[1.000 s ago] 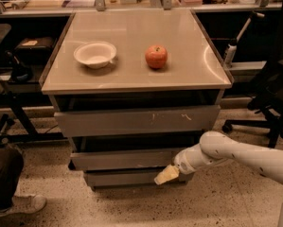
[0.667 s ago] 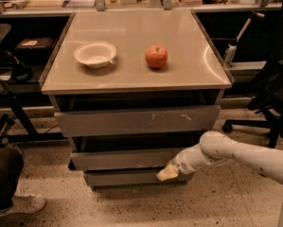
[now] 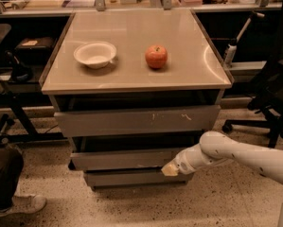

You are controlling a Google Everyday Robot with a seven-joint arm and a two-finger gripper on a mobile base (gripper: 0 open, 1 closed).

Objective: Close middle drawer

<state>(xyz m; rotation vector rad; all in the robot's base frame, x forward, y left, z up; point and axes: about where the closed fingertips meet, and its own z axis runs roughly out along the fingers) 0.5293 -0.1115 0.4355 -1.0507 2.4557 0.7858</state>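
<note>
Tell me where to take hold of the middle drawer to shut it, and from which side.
Its plain front panel, from the front. The middle drawer stands partly pulled out with no handle to pinch, so press flat on the panel, probably nearer centre than the gripper, which is at its right end.

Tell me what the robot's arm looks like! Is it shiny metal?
Not shiny metal. The arm is smooth and white, like a fat rounded tube, with a ball-shaped bulge at its joint and a few tiny dark specks. No cables show on it. The gripper at its end is a small cream-yellow tip, sitting at the front of the middle drawer.
</note>
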